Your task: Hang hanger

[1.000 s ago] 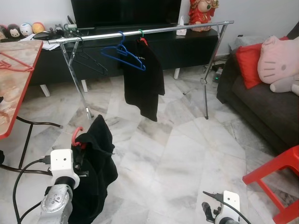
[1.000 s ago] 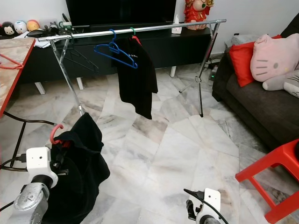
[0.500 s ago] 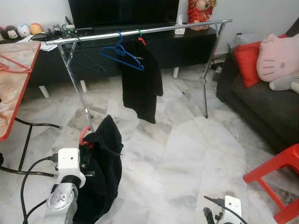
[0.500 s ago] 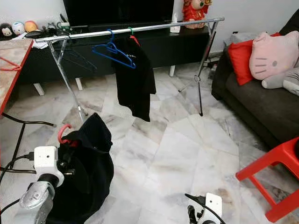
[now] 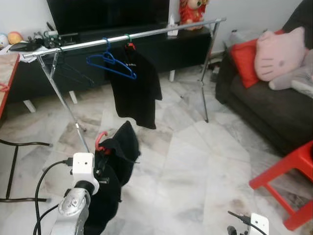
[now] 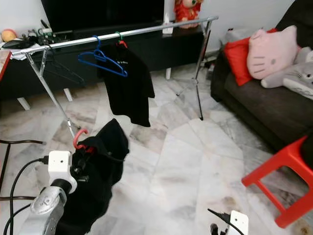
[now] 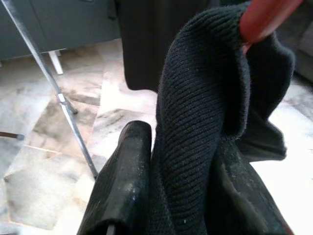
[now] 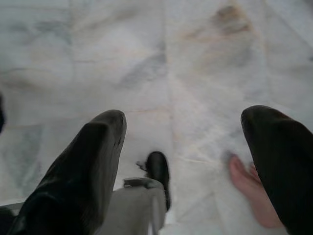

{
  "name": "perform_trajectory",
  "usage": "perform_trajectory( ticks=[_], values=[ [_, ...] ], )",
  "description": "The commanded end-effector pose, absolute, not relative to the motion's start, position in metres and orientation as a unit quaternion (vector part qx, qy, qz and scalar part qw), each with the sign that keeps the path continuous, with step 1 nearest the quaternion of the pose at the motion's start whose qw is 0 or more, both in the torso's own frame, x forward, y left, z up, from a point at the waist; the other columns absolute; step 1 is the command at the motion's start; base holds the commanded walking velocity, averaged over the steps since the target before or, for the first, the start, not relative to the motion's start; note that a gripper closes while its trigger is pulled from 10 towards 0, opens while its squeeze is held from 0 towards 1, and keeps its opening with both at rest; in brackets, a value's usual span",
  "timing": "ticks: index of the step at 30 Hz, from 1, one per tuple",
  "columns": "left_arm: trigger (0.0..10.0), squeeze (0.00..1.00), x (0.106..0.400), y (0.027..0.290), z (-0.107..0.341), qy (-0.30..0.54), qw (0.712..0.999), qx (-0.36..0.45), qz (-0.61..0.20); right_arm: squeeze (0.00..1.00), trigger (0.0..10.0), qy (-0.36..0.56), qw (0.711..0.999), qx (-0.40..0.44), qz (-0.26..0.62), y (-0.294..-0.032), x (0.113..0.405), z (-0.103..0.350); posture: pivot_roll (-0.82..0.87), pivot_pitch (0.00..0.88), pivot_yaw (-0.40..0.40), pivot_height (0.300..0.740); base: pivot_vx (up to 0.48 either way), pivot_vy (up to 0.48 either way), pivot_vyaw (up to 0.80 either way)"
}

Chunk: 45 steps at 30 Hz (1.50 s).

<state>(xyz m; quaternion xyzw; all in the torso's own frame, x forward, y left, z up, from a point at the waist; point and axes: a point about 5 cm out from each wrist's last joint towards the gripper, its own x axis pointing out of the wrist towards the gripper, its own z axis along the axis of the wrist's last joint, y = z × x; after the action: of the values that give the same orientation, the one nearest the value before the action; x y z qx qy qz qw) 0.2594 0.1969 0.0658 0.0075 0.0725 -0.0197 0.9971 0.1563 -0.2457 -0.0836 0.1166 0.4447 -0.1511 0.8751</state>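
At the left side, the left gripper (image 5: 100, 169) keeps its jaws closed on the red hanger (image 5: 100, 140), which carries a black garment (image 5: 117, 161) draped over it and hanging down past the wrist. In the left wrist view one black finger (image 7: 124, 181) lies against the knitted cloth, and the red hook (image 7: 264, 17) stands above it.

Compared with a second ago, the whole scene has slid to the left and the clothes rail (image 5: 146, 34) looks nearer, so I judge the robot has walked and turned toward it; the hanger is held at about the same height as before. Ahead of the jaws and well above them, the rail already carries a blue hanger (image 5: 111, 63) and a hung black shirt (image 5: 133, 88). Free bar shows to the right of that shirt.

To the right, the right gripper (image 8: 183, 161) hangs low over the marble floor (image 5: 195, 161), its jaws wide apart and empty. A red chair (image 5: 288, 188) stands beyond it.

The hook is not yet on the rail; the arm must lift more, I think.
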Motion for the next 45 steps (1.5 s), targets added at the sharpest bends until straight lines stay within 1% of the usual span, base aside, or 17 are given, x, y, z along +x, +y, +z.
perform_trajectory(
  ticks=[1, 7, 14, 32, 36, 45],
  values=[
    [10.0, 0.0, 0.264, 0.194, 0.075, 0.052, 0.998, 0.009, -0.033, 0.0, 10.0, 0.449, 0.872, 0.119, -0.153, -0.244, 0.156, -0.084, 0.05, 0.0, 0.018, 0.716, 0.375, 0.0, 0.0],
    [10.0, 0.0, 0.27, 0.19, 0.078, 0.048, 0.998, 0.007, -0.045, 0.0, 10.0, 0.449, 0.87, 0.132, -0.153, -0.23, 0.16, -0.087, 0.05, 0.0, 0.023, 0.716, 0.374, 0.0, 0.0],
    [10.0, 0.0, 0.267, 0.193, 0.074, 0.052, 0.998, 0.007, -0.042, 0.0, 10.0, 0.455, 0.871, 0.121, -0.14, -0.224, 0.16, -0.088, 0.07, 0.0, 0.002, 0.716, 0.377, 0.0, 0.0],
    [10.0, 0.0, 0.264, 0.189, 0.072, 0.053, 0.998, 0.005, -0.04, 0.0, 10.0, 0.46, 0.871, 0.112, -0.135, -0.239, 0.153, -0.087, 0.07, 0.0, -0.01, 0.716, 0.376, 0.0, 0.0],
    [10.0, 0.0, 0.263, 0.192, 0.07, 0.054, 0.998, 0.011, -0.026, 0.0, 10.0, 0.46, 0.872, 0.11, -0.127, -0.238, 0.152, -0.087, 0.08, 0.0, -0.012, 0.716, 0.081, 0.0, 0.0],
    [10.0, 0.0, 0.261, 0.19, 0.066, 0.064, 0.997, 0.0, -0.029, 0.0, 10.0, 0.458, 0.874, 0.114, -0.114, -0.228, 0.155, -0.089, 0.07, 0.0, -0.014, 0.716, 0.0, 0.0, 0.77]
  ],
)
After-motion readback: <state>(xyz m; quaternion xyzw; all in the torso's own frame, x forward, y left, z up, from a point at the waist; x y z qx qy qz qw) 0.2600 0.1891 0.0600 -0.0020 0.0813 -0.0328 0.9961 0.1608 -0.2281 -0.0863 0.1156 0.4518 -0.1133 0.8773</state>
